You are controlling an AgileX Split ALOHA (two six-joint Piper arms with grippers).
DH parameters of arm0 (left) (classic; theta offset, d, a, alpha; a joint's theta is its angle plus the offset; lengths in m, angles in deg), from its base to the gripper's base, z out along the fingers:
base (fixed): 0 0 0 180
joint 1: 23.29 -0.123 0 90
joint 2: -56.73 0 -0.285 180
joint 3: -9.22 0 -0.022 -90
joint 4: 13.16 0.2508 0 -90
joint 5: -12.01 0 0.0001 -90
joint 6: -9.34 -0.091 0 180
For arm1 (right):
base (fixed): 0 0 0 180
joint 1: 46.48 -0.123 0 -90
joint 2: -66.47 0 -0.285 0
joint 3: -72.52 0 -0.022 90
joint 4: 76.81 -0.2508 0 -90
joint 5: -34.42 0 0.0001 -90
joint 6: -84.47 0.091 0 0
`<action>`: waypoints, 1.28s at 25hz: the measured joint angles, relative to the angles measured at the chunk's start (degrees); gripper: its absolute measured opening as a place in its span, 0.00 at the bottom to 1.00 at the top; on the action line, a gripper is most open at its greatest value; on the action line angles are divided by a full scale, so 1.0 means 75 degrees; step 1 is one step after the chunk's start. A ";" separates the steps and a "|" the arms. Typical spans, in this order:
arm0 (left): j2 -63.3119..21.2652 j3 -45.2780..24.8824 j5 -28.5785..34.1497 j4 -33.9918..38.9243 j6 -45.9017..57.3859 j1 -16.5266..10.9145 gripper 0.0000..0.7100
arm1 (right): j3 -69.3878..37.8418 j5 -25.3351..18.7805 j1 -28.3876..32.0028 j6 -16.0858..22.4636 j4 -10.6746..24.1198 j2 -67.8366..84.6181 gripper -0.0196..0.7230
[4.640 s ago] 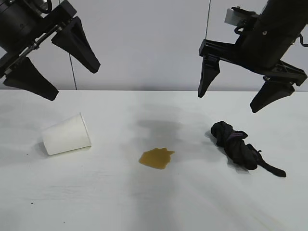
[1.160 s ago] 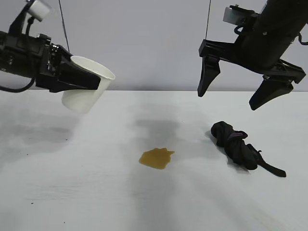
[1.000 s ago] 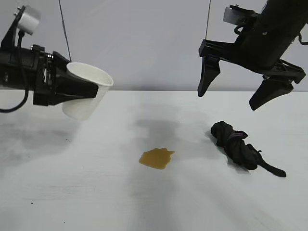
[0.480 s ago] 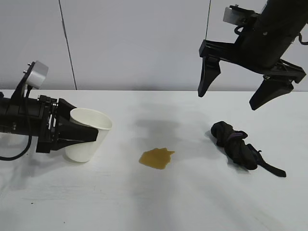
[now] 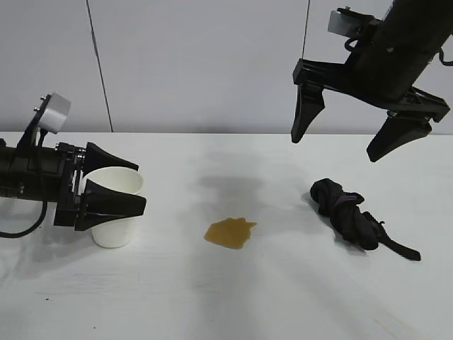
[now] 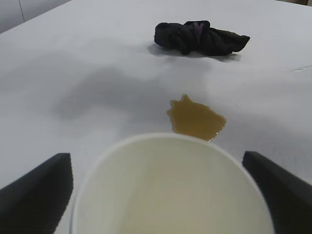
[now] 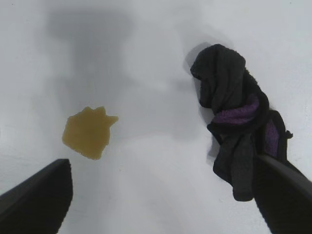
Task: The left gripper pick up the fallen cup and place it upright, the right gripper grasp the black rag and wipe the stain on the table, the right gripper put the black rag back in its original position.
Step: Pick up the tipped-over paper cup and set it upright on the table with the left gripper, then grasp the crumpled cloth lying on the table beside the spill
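Observation:
The white cup stands upright on the table at the left, mouth up. My left gripper lies low and level at the cup, open, one finger on each side of its rim with small gaps; the left wrist view looks into the cup between the fingers. The amber stain lies mid-table and also shows in the left wrist view and the right wrist view. The black rag lies at the right. My right gripper hangs open and empty high above the rag.
A thin dark cable hangs behind the left arm against the grey wall. Bare table lies between the cup and the stain and along the front edge.
The left gripper brought the cup down from mid-air onto the table, set it upright, and spread its fingers off it. The right arm, rag and stain have not moved.

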 joint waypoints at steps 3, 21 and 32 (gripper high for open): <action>-0.0821 -0.0009 -0.1105 0.0164 0.2320 0.0018 0.98 | 0.0000 -0.0008 0.0000 0.0000 0.0000 0.0000 0.96; -0.2572 0.1903 -0.2951 0.8651 1.5057 0.1336 0.98 | 0.0000 0.0158 0.0000 0.0532 0.2186 -0.0404 0.94; -0.2572 0.1903 -0.2840 0.8693 1.5113 0.1336 0.98 | 0.0000 0.1045 0.0000 0.0714 0.2387 -0.2042 0.72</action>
